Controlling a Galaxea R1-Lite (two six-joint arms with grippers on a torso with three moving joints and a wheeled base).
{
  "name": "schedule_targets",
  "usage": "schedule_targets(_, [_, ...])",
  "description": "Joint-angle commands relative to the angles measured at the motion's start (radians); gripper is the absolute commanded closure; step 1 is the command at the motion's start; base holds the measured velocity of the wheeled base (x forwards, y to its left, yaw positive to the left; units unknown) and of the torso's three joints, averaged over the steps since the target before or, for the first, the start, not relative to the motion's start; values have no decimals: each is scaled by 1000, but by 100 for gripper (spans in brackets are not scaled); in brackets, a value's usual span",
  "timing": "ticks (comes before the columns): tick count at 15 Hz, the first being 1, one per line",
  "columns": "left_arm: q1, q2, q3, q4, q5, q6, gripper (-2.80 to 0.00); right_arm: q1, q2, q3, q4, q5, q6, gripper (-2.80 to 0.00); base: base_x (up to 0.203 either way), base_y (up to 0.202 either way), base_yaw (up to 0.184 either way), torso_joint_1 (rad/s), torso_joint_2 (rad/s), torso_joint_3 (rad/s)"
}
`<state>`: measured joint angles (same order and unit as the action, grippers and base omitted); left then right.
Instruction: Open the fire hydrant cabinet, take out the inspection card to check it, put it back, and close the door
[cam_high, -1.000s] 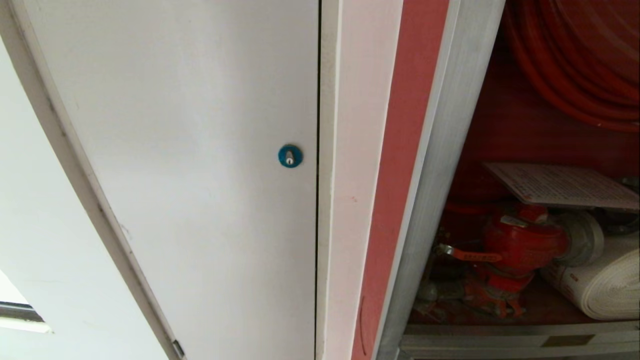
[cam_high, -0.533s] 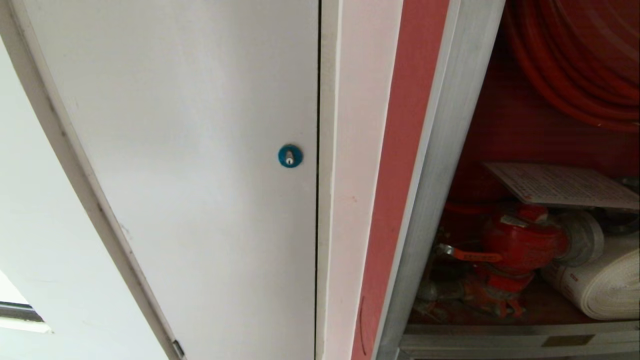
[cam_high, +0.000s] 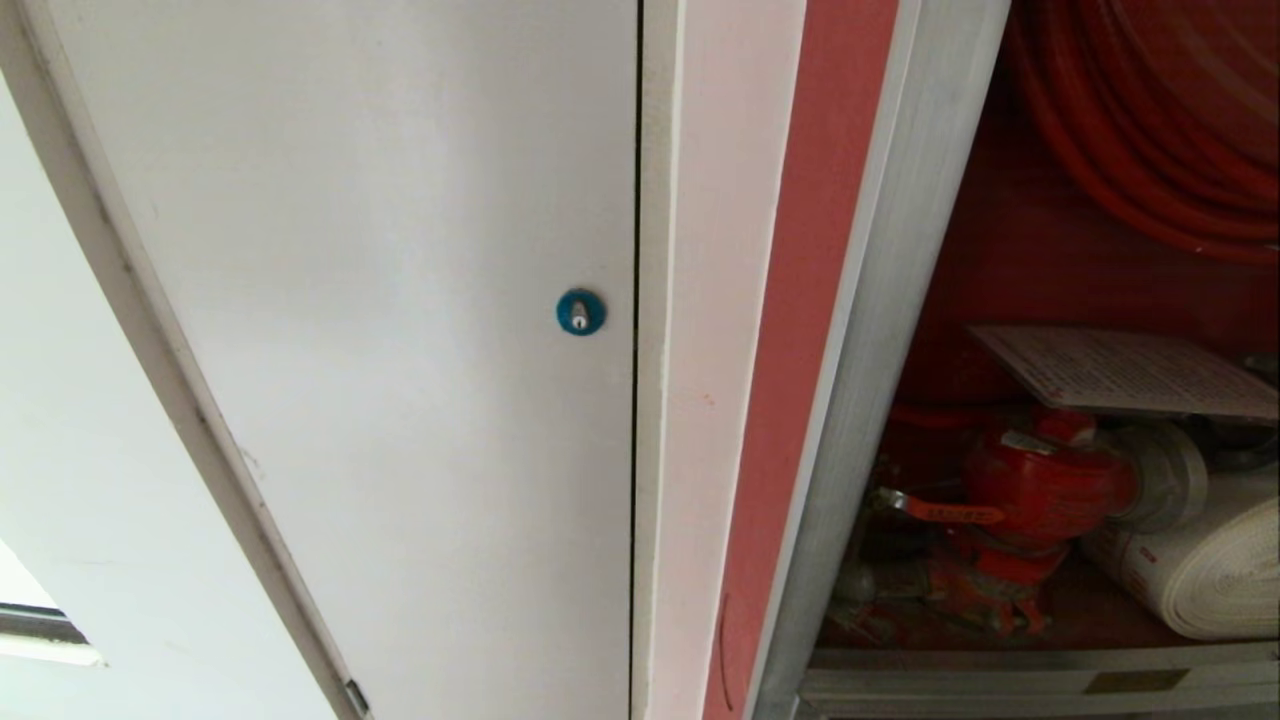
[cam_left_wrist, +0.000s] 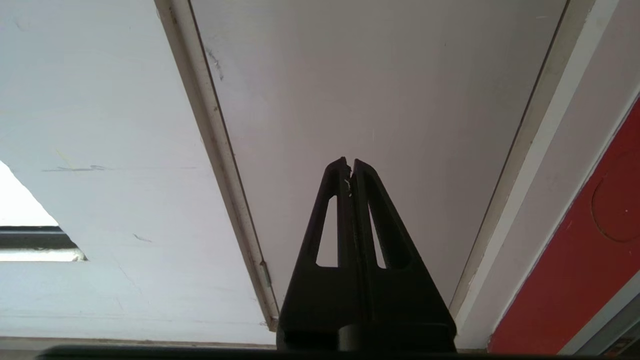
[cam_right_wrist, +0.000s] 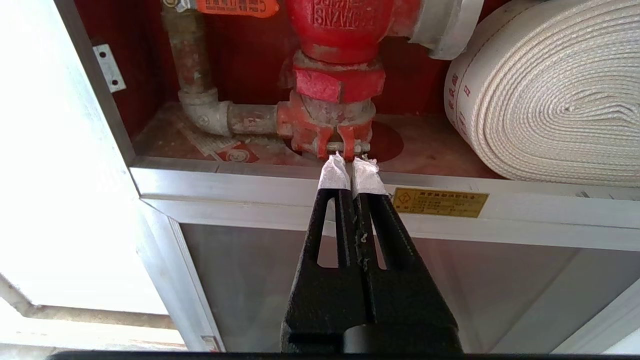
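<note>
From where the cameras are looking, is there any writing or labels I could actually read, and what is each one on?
No text here reads clearly.
Red valve: raised cast letters, mirrored or worn, unreadable.
Orange tag above the pipe: print cut off, too small.
Gold label on the cabinet's silver rail: tiny characters, unreadable.
White rolled hose: red characters on its edge, too blurred.
Inspection card: rows of fine print, too small.

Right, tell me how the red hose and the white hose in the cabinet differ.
The red hose hangs high in wide loops, smooth-looking; the white hose lies low beside the red valve, wound into a tight flat roll with a woven texture. Both sit inside the fire hydrant cabinet.
</note>
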<state>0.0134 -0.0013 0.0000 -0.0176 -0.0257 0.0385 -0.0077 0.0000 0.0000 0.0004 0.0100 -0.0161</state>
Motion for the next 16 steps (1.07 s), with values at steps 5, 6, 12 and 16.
schedule_targets(5, [0, 0, 7, 0, 0, 0, 0, 0, -3, 0, -2, 1, 27, 0, 0, 0, 0, 0, 0, 0])
schedule_targets(6, [0, 1, 8, 1, 0, 0, 0, 0, -3, 0, -2, 1, 30, 0, 0, 0, 0, 0, 0, 0])
schedule_targets(12, [0, 1, 7, 0, 0, 0, 0, 0, -3, 0, -2, 1, 31, 0, 0, 0, 0, 0, 0, 0])
schedule_targets(16, [0, 1, 6, -1, 1, 0, 0, 0, -3, 0, -2, 1, 30, 0, 0, 0, 0, 0, 0, 0])
